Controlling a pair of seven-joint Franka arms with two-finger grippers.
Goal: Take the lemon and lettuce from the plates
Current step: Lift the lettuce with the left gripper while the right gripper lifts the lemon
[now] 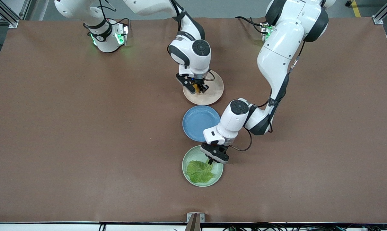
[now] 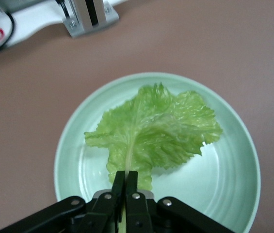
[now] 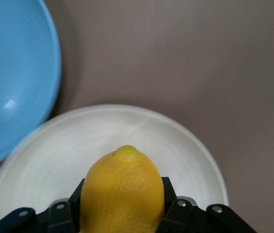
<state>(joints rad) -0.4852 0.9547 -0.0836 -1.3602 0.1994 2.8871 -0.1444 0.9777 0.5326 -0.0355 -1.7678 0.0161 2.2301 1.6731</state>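
The grasping step is judged complete. The lemon (image 3: pixel 123 191) is clamped in the right claw (image 1: pixel 199 88) on the beige plate (image 1: pixel 215 93); the lettuce (image 2: pixel 153 133) stalk is pinched by the left claw (image 2: pixel 125 194) on the mint plate (image 2: pixel 224 194), nearest the camera. Lifting clear is required next.

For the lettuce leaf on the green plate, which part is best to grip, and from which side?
Probably the pale stalk end of the lettuce, taken from above: the leaf lies flat on the green plate, and the stalk is firmer. The left gripper is shut there.
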